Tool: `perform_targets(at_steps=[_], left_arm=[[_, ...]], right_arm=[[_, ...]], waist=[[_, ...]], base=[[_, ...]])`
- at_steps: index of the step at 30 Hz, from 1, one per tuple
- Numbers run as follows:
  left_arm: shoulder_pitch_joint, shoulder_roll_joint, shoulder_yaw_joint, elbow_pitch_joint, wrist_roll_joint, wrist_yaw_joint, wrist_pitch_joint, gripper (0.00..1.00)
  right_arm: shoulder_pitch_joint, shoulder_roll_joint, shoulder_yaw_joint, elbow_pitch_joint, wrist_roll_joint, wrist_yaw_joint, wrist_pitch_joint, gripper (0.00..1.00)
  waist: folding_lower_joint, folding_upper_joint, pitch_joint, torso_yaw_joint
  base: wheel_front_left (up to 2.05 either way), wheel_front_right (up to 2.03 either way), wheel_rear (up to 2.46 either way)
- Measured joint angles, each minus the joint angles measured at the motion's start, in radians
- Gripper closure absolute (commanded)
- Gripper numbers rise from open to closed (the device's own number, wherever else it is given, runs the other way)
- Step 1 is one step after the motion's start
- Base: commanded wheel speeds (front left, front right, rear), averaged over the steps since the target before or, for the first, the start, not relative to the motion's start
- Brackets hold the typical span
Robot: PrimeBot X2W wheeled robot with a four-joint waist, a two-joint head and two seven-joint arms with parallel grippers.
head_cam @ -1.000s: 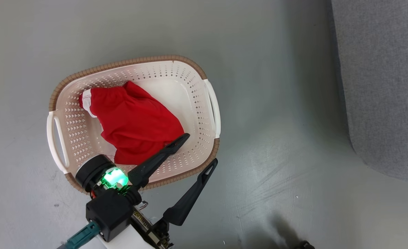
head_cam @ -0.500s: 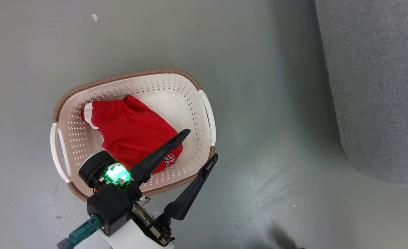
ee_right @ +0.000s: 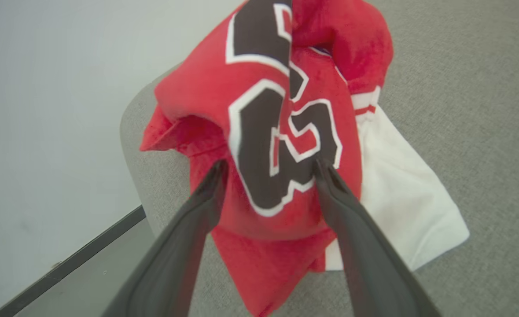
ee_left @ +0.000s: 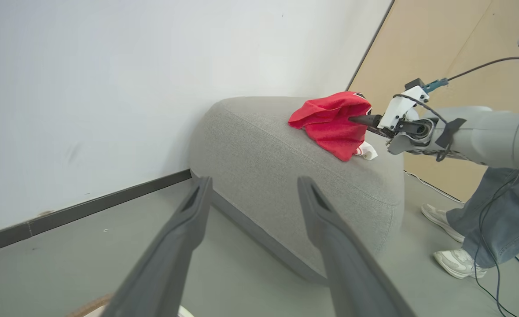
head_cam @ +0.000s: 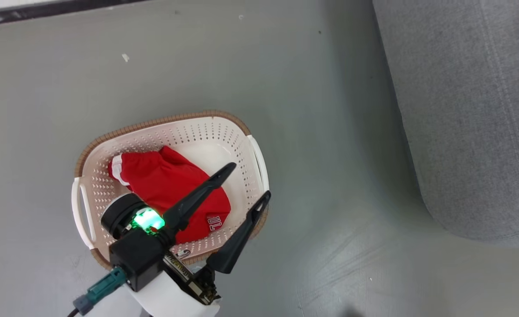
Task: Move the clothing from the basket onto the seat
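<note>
Clothing check: one red garment (head_cam: 167, 189) is crumpled in the basket (head_cam: 206, 132) and covers most of the bottom. White trim pokes out at the end toward the robot's left, and there's some white-outlined lettering near the edge closest to the robot. The basket sits on the grey floor (head_cam: 312, 114), well apart from the seat (head_cam: 470, 123), which is off to the robot's right.

Left gripper (head_cam: 250, 178) hangs over the near right part of the basket, fingers spread wide and empty. In the head view one finger crosses over the red garment and the other runs out across the rim. How high it is above them, I can't tell.

The red jersey (ee_left: 329, 125) is already up on the seat, bunched into a heap near the top edge, with a white panel spilling out onto the grey upholstery. Its big black lettering with a white outline faces the right wrist camera. Right gripper (ee_right: 270, 169) is right at that heap, fingers standing apart with the lettered fold sitting between them. It doesn't look like a pinch, though I can't tell if the pads actually touch the cloth.

The left wrist view also has a person (ee_left: 497, 211) in jeans and white sneakers (ee_left: 457, 263) standing just past the seat, with a white wall (ee_left: 109, 79) behind it.
</note>
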Motion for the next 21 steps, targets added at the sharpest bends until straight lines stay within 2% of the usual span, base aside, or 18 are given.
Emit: perform_targets(at_steps=[12,17,21], left_arm=[[0.051,-0.021,0.059,0.067,-0.054,0.011,-0.025,0.00],[0.073,-0.027,0.087,0.085,-0.060,0.026,-0.030,0.00],[0.110,-0.044,0.132,0.098,-0.071,0.048,-0.033,0.00]], right_arm=[[0.192,0.094,0.198,-0.179,0.042,0.000,-0.051,0.00],[0.245,0.117,0.267,-0.247,0.042,0.000,-0.067,0.00],[0.290,0.139,0.373,-0.330,0.009,0.000,-0.083,0.00]], waist=[[0.0000,0.0000,-0.106,-0.006],[0.0000,0.0000,-0.142,-0.005],[0.0000,0.0000,-0.187,0.003]], base=[[0.00,0.00,0.00],[0.00,0.00,0.00],[0.00,0.00,0.00]])
